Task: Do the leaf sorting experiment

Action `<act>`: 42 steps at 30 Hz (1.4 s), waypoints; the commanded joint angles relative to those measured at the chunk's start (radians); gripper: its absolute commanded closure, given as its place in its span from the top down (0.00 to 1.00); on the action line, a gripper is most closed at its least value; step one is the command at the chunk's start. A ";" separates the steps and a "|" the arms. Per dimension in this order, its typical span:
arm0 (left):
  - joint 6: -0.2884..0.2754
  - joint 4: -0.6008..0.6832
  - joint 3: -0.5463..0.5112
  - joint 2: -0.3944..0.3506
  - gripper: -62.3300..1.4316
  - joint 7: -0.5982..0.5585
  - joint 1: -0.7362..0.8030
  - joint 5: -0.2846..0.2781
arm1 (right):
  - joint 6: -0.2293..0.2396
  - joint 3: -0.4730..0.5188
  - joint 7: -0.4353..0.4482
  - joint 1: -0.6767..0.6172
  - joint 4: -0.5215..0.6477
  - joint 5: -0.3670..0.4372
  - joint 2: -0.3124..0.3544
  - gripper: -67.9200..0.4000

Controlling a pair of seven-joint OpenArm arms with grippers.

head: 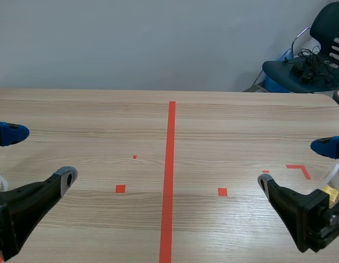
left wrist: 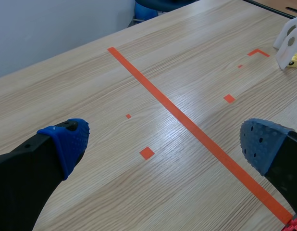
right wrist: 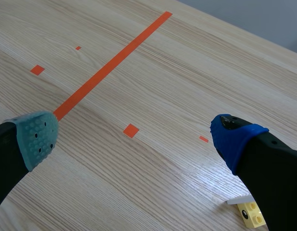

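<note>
Step in hand: the start, by my reading. No sorting has begun.

Leaves: none in view from any camera. There is nothing leaf-like on the table [head: 241,120], only orange-red tape marks and a few other items. I cannot say where the leaves are.

Left gripper [head: 40,155]: raised above the table at the near left, fingers spread wide, nothing between them. The wrist view shows bare wood and tape under the gap.

Right gripper [head: 294,164]: raised above the table at the near right, fingers likewise spread wide, holding nothing.

Containers: no tray, bin, bowl or box in sight, so there are no contents to note.

Other items:
- A yellow brick [right wrist: 252,214] lies on the table just beside the right gripper's blue-padded finger, with a white piece [left wrist: 289,41] next to it. I cannot tell what the white piece is.
- A red studded bit [left wrist: 295,224] shows by the left gripper's finger, mostly cut off.
- A chair [head: 317,49] with a tangle of cables on its seat stands beyond the far right corner.

Next move, as a judgement: nothing is within reach to pick. Leaves and sorting places must appear first. Then an open gripper needs to come down over one leaf and pinch lightly, since a leaf lies flat and is thin.
</note>
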 commanded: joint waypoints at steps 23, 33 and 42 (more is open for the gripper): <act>0.005 -0.022 0.003 0.005 1.00 -0.013 -0.026 -0.012 | -0.003 0.011 -0.042 0.042 0.014 0.007 -0.005 1.00; 0.005 -0.022 0.003 0.005 1.00 -0.013 -0.026 -0.012 | -0.003 0.011 -0.042 0.042 0.014 0.007 -0.005 1.00; 0.005 -0.022 0.003 0.005 1.00 -0.013 -0.026 -0.012 | -0.003 0.011 -0.042 0.042 0.014 0.007 -0.005 1.00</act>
